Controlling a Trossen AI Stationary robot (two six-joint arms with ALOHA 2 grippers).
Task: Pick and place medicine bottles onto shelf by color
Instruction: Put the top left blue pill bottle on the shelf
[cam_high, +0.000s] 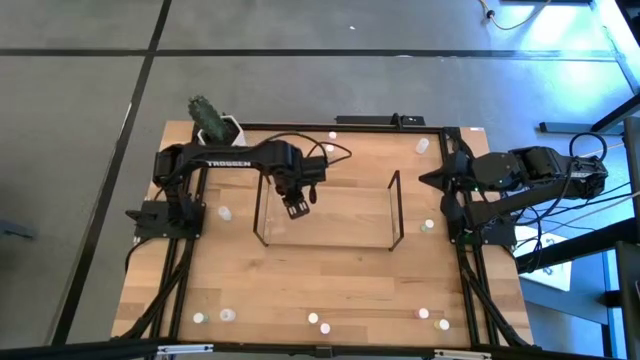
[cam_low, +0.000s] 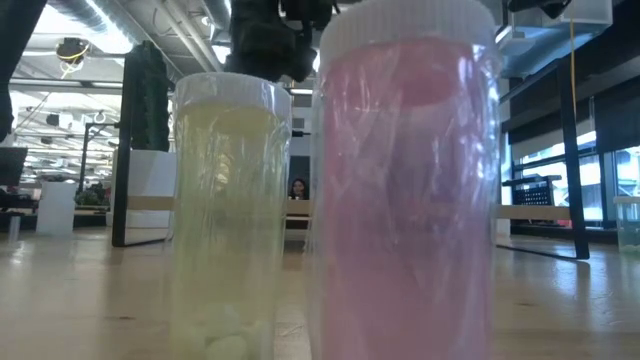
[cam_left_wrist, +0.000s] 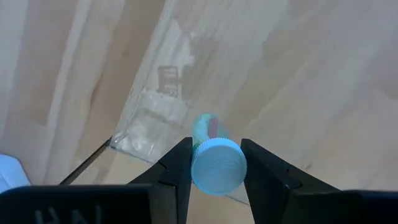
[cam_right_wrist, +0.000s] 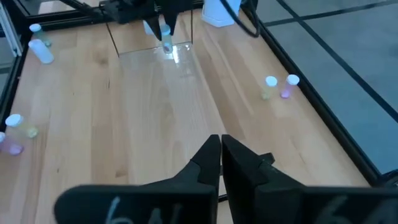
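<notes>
My left gripper (cam_high: 296, 206) reaches over the left part of the clear, dark-framed shelf (cam_high: 394, 212) and is shut on a small pale bottle with a white ribbed cap (cam_left_wrist: 216, 164). It also shows far off in the right wrist view (cam_right_wrist: 165, 38). My right gripper (cam_right_wrist: 220, 151) is shut and empty, drawn back at the table's right edge (cam_high: 440, 181). Other small bottles stand upright on the table: two at the far edge (cam_high: 332, 135) (cam_high: 422, 146), one left of the shelf (cam_high: 225, 213), one right of it (cam_high: 428, 226), and several along the near edge (cam_high: 313, 319). My left gripper pinches the bottle at its white ribbed cap (cam_left_wrist: 198, 163) between its two fingers (cam_left_wrist: 179, 167). The fingers come from above, pointing down. The bottle hangs upright below them, cap up, over the shelf's clear floor near its left end. Whether its bottom touches the floor I cannot tell.
In the low view a yellowish bottle (cam_low: 228, 210) and a pink bottle (cam_low: 405, 180) stand close in front of the camera. A white pot with a green plant (cam_high: 212, 122) stands at the far left corner. A person sits far off behind the table (cam_low: 297, 188).
</notes>
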